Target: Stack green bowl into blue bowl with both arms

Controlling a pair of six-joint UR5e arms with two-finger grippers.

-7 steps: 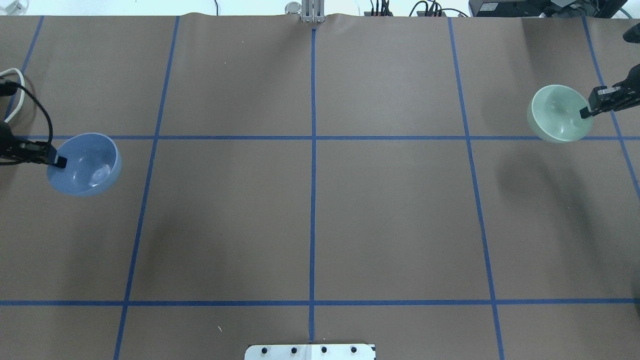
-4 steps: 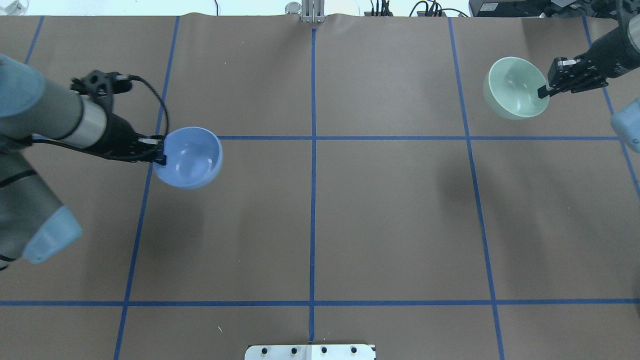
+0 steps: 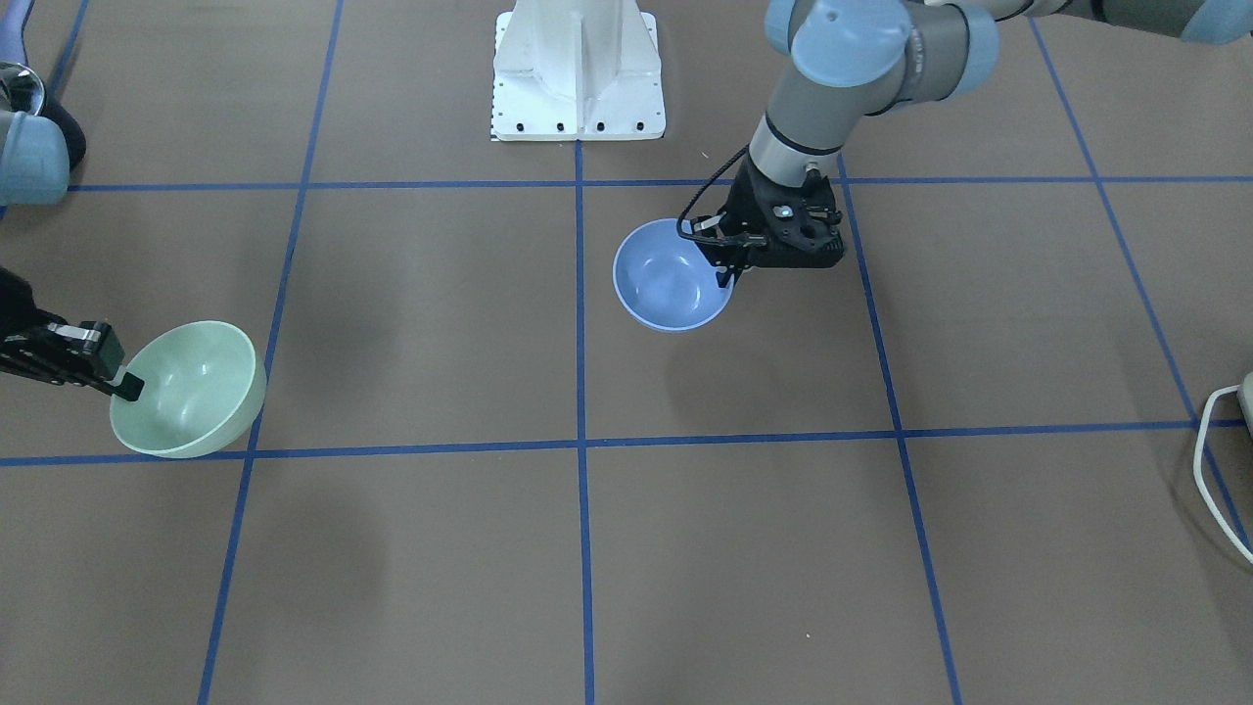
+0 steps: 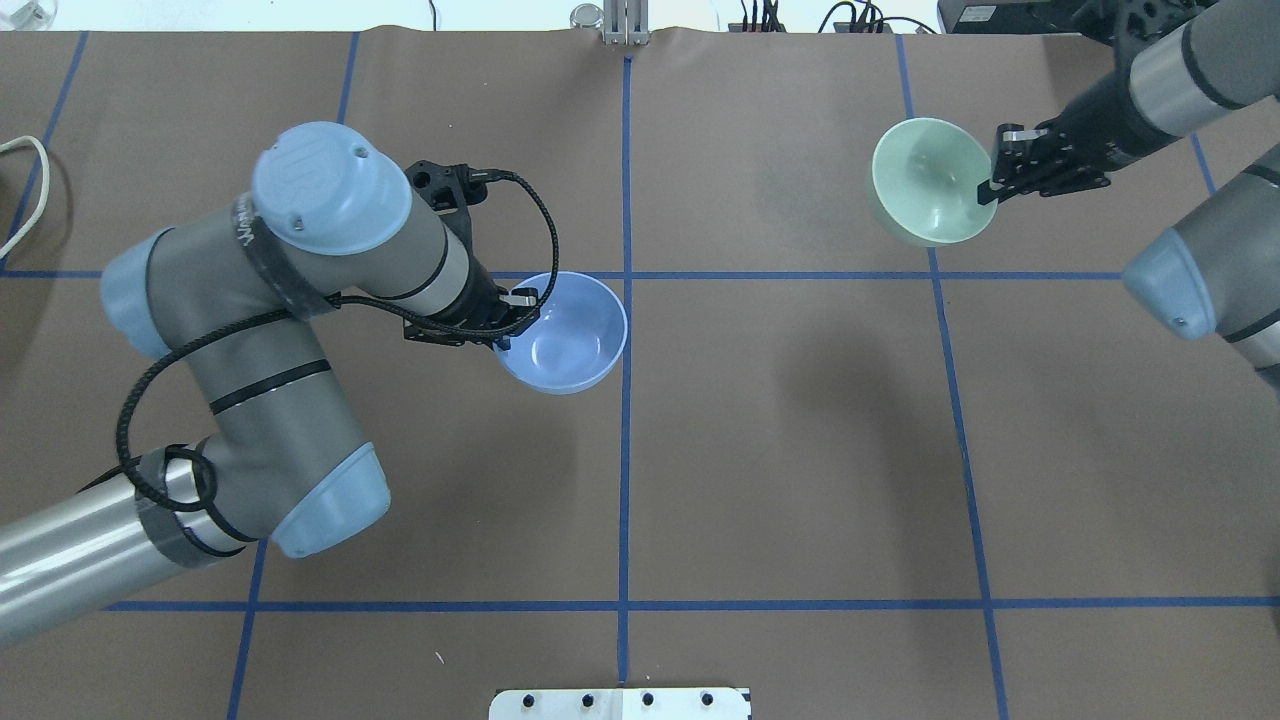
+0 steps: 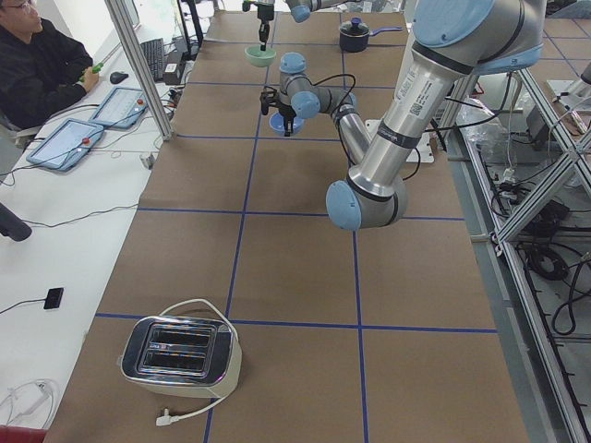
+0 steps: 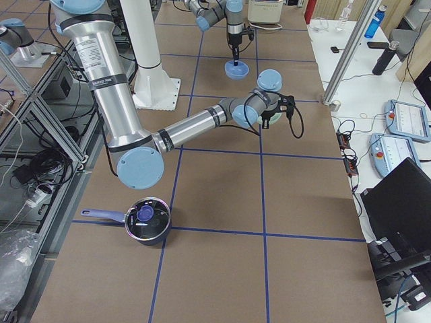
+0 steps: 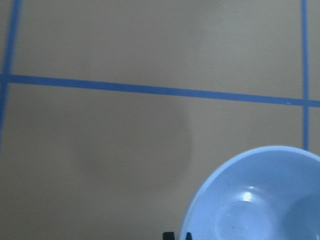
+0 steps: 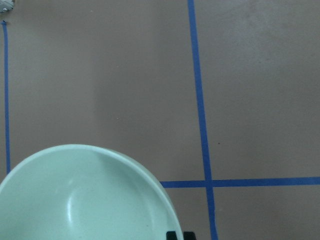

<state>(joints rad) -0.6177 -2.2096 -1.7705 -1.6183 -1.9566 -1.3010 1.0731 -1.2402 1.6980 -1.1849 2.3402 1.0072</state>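
Note:
The blue bowl (image 4: 568, 335) hangs just left of the table's centre line, a little above the surface, and also shows in the front view (image 3: 669, 277) and the left wrist view (image 7: 260, 200). My left gripper (image 4: 507, 338) is shut on its left rim (image 3: 726, 272). The green bowl (image 4: 928, 178) hangs tilted over the far right part of the table; it also shows in the front view (image 3: 188, 390) and the right wrist view (image 8: 85, 197). My right gripper (image 4: 987, 192) is shut on its right rim (image 3: 125, 389). The bowls are far apart.
The white pedestal base (image 3: 578, 69) stands at the near middle edge. A toaster (image 5: 180, 349) sits at the left end with its white cable (image 4: 25, 190). A dark pot with a lid (image 6: 147, 221) sits at the right end. An operator (image 5: 37, 65) sits beyond the far edge.
My left arm has carried the blue bowl rightward from the left edge to near the centre line. My right arm has carried the green bowl leftward and a little farther away.

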